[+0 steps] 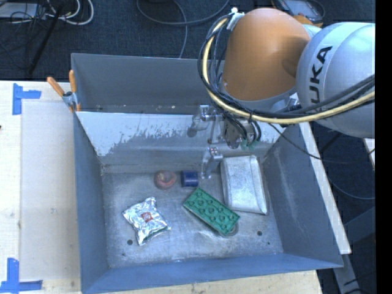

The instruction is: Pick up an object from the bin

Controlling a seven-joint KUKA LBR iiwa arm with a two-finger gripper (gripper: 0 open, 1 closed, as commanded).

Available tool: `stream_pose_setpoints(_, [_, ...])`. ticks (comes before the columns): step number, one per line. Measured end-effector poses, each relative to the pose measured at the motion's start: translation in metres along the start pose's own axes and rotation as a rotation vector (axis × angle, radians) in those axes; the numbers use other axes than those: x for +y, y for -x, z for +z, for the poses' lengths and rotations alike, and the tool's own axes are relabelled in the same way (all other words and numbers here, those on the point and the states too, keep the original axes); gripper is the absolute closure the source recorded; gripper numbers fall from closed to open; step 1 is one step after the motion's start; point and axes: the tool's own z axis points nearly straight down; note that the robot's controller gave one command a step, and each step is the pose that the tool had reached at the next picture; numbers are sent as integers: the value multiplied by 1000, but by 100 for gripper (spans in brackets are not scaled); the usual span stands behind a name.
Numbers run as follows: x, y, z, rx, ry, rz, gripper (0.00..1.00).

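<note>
The bin is grey sheet metal with a matt finish, its back wall scuffed with pale scratches and its floor dull and speckled. Inside, the crinkled packet is shiny silver foil, the green studded plate looks like smooth hard plastic with a slight sheen, and the flat grey pouch has a dull, grainy silver face. The arm's orange cover is smooth and softly glossy.

Light falls evenly and fairly bright across my bin. Broad sheen noted on my orange cover; the foil packet glints. Soft shadow beneath my arm at the bin's rear. Surrounding floor dim.
</note>
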Motion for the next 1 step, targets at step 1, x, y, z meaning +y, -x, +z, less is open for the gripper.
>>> stream_pose_setpoints(1, [-11, -9, 148, 17, -1, -75, 0])
